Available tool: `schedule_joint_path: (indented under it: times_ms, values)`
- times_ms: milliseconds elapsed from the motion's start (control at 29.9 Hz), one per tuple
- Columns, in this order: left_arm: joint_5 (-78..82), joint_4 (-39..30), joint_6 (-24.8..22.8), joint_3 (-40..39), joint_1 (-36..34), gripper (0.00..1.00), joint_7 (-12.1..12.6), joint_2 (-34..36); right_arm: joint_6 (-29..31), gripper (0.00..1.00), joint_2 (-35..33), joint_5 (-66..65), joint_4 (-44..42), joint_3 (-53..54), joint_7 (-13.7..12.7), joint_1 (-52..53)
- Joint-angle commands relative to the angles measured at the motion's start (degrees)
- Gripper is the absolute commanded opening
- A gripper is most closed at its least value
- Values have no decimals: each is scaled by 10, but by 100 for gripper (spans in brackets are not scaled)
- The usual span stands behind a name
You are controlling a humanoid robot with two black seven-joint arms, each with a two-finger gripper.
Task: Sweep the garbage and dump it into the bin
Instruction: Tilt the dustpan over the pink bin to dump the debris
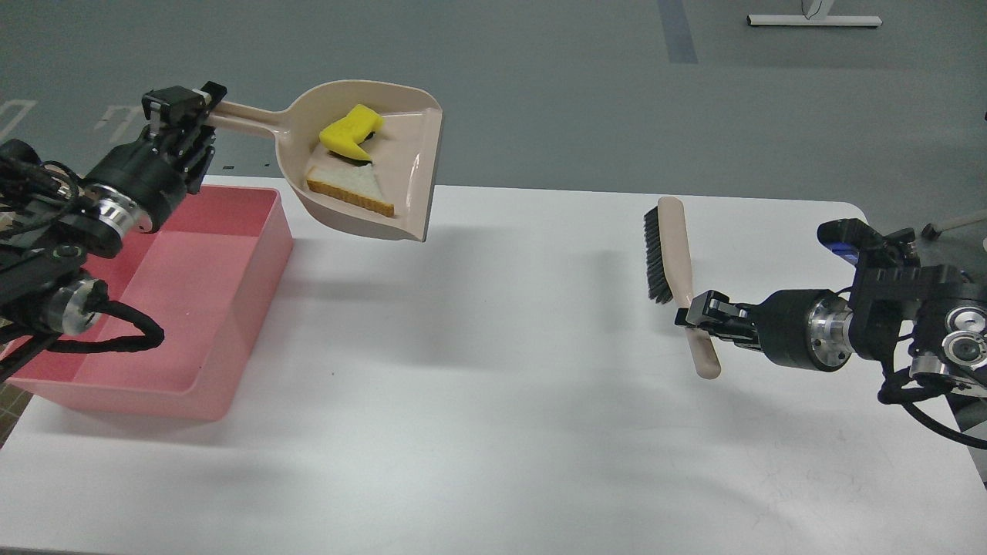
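On a white table (pixel 493 401) over grey floor (pixel 540 92), our left gripper (pixel 202 108) clenches a raised beige dustpan (pixel 401 185) carrying yellow sponge (pixel 351 131) and bread slice (pixel 351 185), beside the pink bin (pixel 231 324). Our right gripper (pixel 698 312) grasps a brush (pixel 669 247).

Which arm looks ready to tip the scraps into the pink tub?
Left. Its tool holds the dustpan carrying the yellow piece and bread beside the tub; the right holds the brush.

Bent yellow sponge piece (pixel 351 132) and triangular bread slice (pixel 353 189) lie touching, raised left of centre; pink bin (pixel 231 308) sits near left, below.
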Motion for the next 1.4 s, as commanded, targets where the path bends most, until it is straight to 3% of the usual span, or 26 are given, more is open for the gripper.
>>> schedule_joint_path:
  times_ms: [0, 201, 836, 1370]
  values:
    - [-1, 6, -30, 0, 2, 0, -3, 37, 0, 0, 0, 0, 1, 0, 0, 0]
    - [-9, 17, -58, 0, 14, 0, -15, 86, 0, 0, 0, -1, -1, 0, 0, 0]
    - [-8, 127, -132, 7, 56, 0, -15, 173, 0, 0, 3, -1, -1, 0, 0, 0]
    - [35, 156, -125, 9, 68, 0, -15, 204, 0, 0, 10, -1, -4, 0, 0, 0]
